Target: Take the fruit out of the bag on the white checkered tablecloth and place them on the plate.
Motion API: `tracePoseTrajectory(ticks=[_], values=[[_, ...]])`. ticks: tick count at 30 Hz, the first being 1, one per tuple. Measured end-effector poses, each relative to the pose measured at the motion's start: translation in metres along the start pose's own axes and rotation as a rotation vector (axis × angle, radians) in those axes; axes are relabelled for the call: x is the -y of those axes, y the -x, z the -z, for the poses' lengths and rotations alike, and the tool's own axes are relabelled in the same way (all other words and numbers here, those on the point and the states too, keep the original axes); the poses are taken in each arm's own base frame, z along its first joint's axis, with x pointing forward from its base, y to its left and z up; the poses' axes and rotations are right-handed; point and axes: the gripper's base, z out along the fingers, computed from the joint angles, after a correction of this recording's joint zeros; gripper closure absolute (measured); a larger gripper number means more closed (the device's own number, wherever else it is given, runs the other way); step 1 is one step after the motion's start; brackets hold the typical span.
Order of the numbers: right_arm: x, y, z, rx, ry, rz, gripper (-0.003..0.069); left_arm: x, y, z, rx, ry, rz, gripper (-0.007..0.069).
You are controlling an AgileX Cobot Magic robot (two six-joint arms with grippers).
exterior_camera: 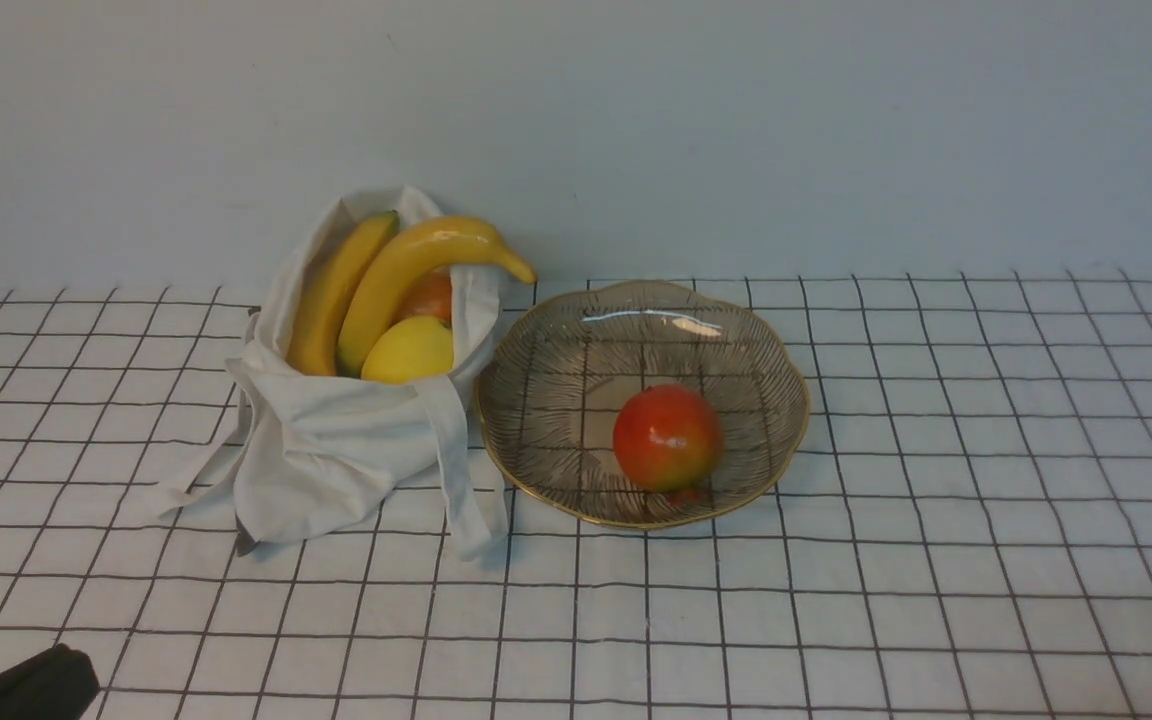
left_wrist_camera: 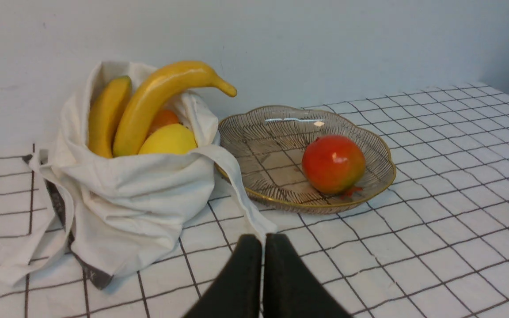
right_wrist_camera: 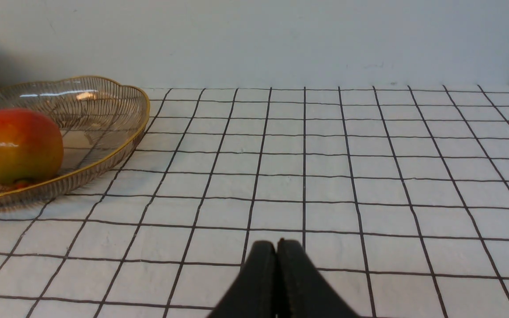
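Soft, creased off-white cloth bag [exterior_camera: 336, 450], glossy smooth plastic-looking bananas [exterior_camera: 401, 265] and red fruit [exterior_camera: 667, 437], clear ribbed smoky glass plate [exterior_camera: 556, 400] with shiny gold edge, matt textured white checkered tablecloth [exterior_camera: 936, 560], smooth matt wall [exterior_camera: 786, 120]

Red fruit [exterior_camera: 667, 437] on glass plate [exterior_camera: 556, 400]; two bananas [exterior_camera: 391, 290], yellow fruit [exterior_camera: 409, 350], seemingly an orange one [exterior_camera: 428, 297] in cloth bag [exterior_camera: 336, 450] alongside.

The left gripper [left_wrist_camera: 262, 238] and right gripper [right_wrist_camera: 276, 244] had plain matte-black fingers [left_wrist_camera: 237, 282], broad-based, tapering to rounded tips.
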Motion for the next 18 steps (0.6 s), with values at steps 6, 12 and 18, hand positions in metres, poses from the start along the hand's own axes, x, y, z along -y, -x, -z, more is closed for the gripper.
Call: tracePoseTrajectory(ticks=[6,12,18], values=[[0.000,0.000,0.000,0.000,0.000,0.000,0.0675,-0.001,-0.006,-0.002,-0.023,0.002,0.000,0.0632],[0.000,0.000,0.000,0.000,0.000,0.000,0.0675,-0.007,-0.020,-0.008,-0.040,0.068,-0.043,0.0632],[0.000,0.000,0.000,0.000,0.000,0.000,0.0675,-0.023,-0.050,-0.015,-0.087,0.274,-0.051,0.0632]])
